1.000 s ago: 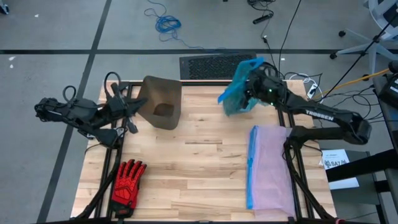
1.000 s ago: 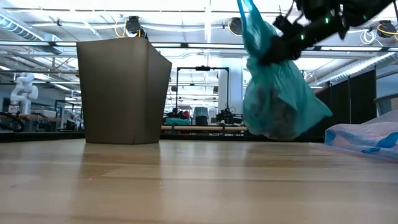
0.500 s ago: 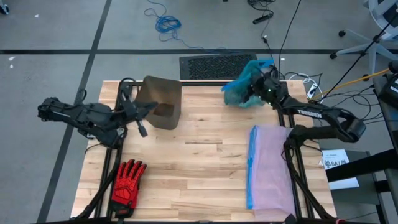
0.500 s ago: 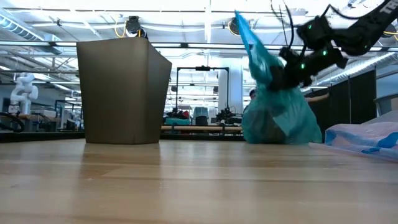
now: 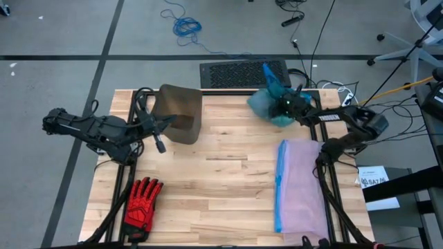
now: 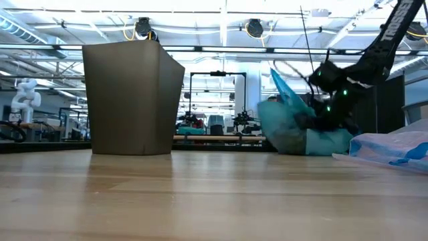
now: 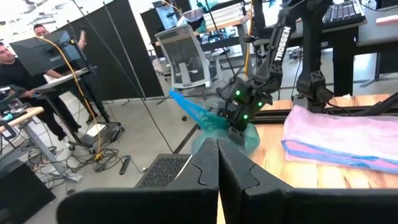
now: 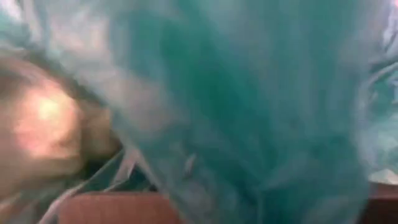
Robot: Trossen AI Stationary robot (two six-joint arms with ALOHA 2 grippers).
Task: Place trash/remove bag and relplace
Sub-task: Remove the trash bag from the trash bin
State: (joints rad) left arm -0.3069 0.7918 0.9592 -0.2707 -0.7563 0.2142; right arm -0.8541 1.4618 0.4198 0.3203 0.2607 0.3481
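My right gripper (image 5: 285, 106), pinched on the thin teal-green plastic bag (image 5: 266, 104), has just lowered it from mid-air onto the wooden table's (image 5: 228, 180) far edge, so removal looks done, with the left gripper (image 5: 160, 145), fingers pressed together, by the tan bin (image 5: 178, 113).

We count one teal-green bag (image 5: 271, 104), one brown bin (image 5: 179, 113), one red-and-black glove (image 5: 142, 200) and one pale lilac bag with a blue rim (image 5: 302, 185) on the surface (image 5: 221, 180). We count two arms, each ending in one hand: left hand (image 5: 160, 144), right hand (image 5: 285, 106). Beyond the table, we see two people (image 7: 25, 74).
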